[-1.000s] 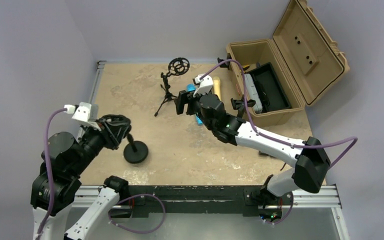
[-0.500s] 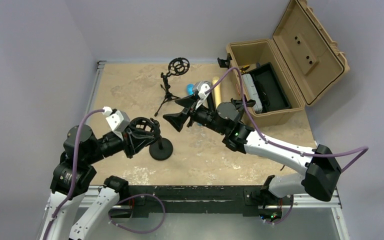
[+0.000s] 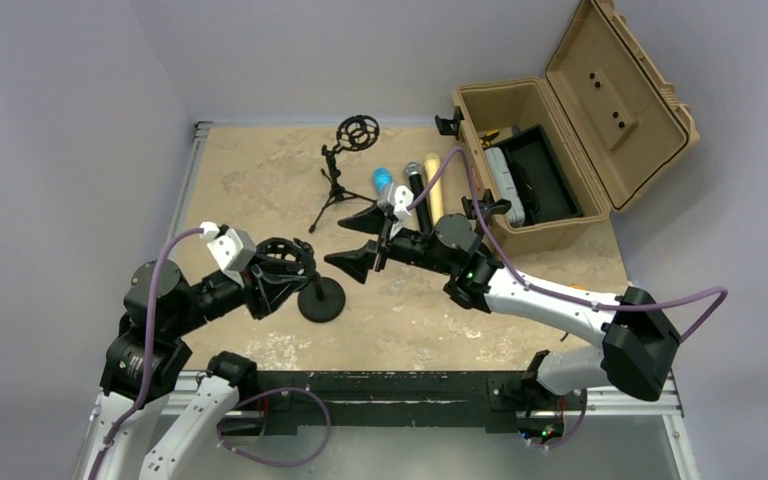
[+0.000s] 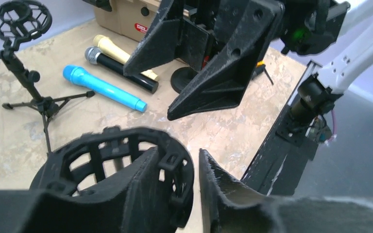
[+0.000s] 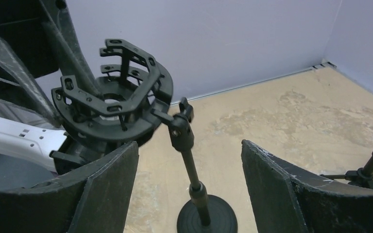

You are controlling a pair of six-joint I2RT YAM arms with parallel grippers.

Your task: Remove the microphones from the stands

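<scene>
My left gripper (image 3: 295, 265) is shut on the rim of the black shock mount (image 4: 111, 160) of a round-base stand (image 3: 321, 299), one finger inside the cage and one outside. The cage looks empty. My right gripper (image 3: 340, 243) is open and faces the stand. In the right wrist view the stand's pole (image 5: 189, 160) stands beyond its open fingers, untouched, with the mount (image 5: 111, 102) above. A blue microphone (image 3: 382, 180), a black one (image 3: 415, 180) and a gold one (image 3: 435, 185) lie side by side on the table behind the right gripper.
A tripod stand (image 3: 335, 185) with its own empty shock mount (image 3: 358, 132) stands at the back centre. An open tan case (image 3: 520, 165) with gear inside sits at the back right, lid up. Purple walls close the table on the left and far sides.
My left gripper has carried the round-base stand to the right, towards the middle. My right gripper has swung away from the microphones, turned to face the stand and is still short of its pole.
</scene>
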